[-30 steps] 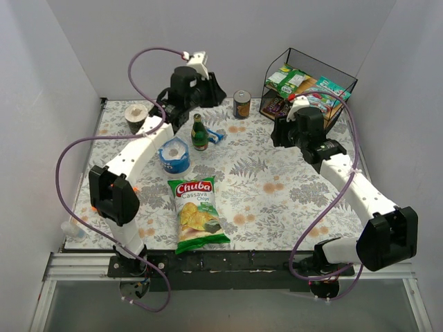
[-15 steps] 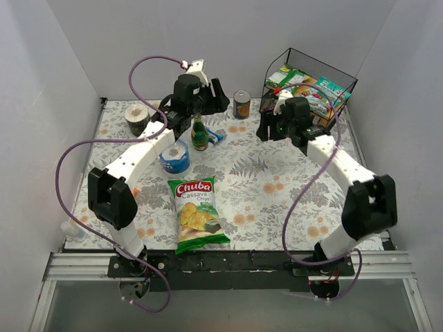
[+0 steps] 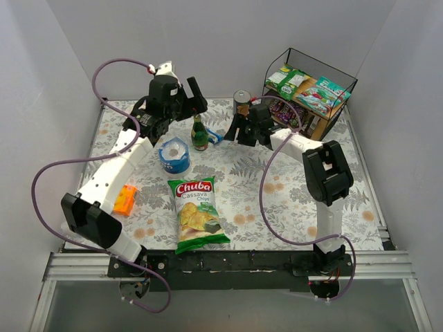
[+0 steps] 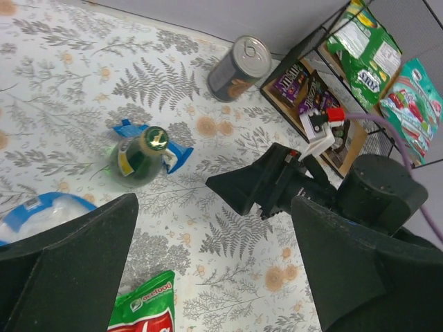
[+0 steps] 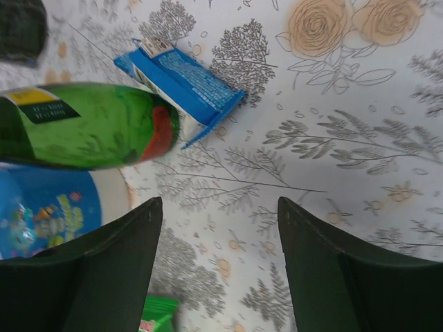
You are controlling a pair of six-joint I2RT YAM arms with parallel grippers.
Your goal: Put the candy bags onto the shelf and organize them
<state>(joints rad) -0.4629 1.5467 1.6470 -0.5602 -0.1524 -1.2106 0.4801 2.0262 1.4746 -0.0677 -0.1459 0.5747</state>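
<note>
A table (image 3: 277, 200) covered in a fern-and-flower print sits inside plain white walls. At its far right corner stands the shelf (image 3: 324, 123). Green-and-white candy bags (image 3: 289, 78) and a teal candy bag (image 3: 324, 92) lie on its upper board, and dark candy bags (image 3: 280, 107) lie on the lower one. A tin can (image 3: 241, 102) stands just left of the shelf.

Near the middle, a green glass bottle (image 3: 199, 133) stands upright with a small blue packet (image 3: 216, 136) flat beside it. A blue-and-white roll (image 3: 174, 155) and a Chuba cassava chips bag (image 3: 199, 213) lie closer to the near edge. An orange packet (image 3: 124, 199) is at the left.

The right arm folds sharply at the elbow and reaches left across the table. The right gripper (image 3: 237, 130) is low, just right of the blue packet, its jaws spread and holding nothing. The left arm stretches along the left side. The left gripper (image 3: 196, 97) is raised on the near side of the bottle, its jaws also wide apart and holding nothing.
</note>
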